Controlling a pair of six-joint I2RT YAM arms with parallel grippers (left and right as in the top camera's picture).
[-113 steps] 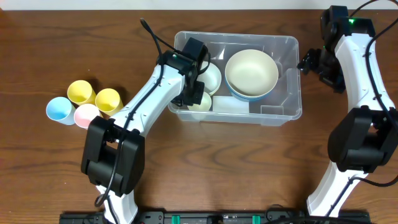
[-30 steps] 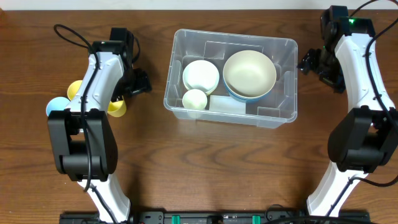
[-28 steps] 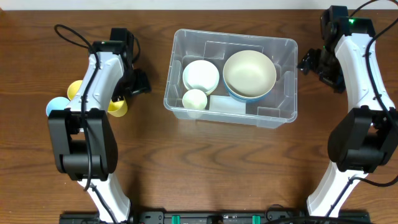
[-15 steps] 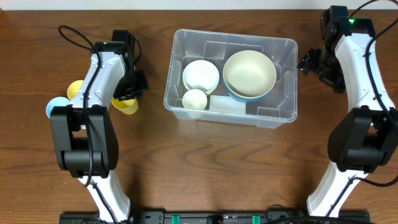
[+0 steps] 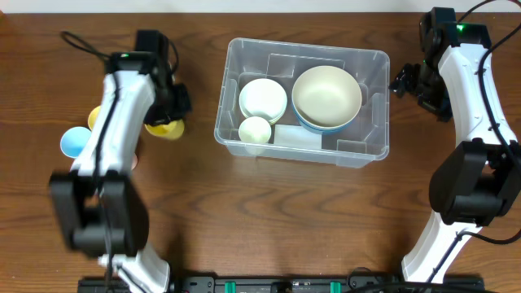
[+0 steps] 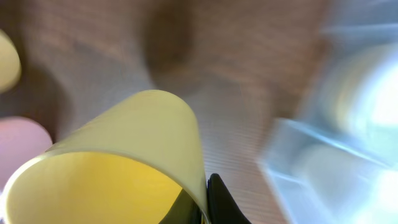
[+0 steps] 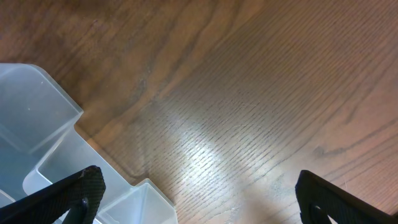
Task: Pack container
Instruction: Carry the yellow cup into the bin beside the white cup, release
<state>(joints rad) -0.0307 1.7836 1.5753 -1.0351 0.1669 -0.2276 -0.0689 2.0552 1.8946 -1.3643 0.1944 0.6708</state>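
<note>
Yellow cup (image 6: pixel 124 143): wall pinched in left gripper (image 5: pixel 169 110), evidently bound for container (image 5: pixel 378 122). Right gripper (image 5: pixel 407 82): spread empty, parked beside container.

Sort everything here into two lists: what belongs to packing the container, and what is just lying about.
Job: container; large bowl, white bowl and small cup inside it; yellow cup in the left gripper; blue cup, pink cup, second yellow cup, likely waiting.
Lying about: right gripper, open and empty; black cable.
</note>
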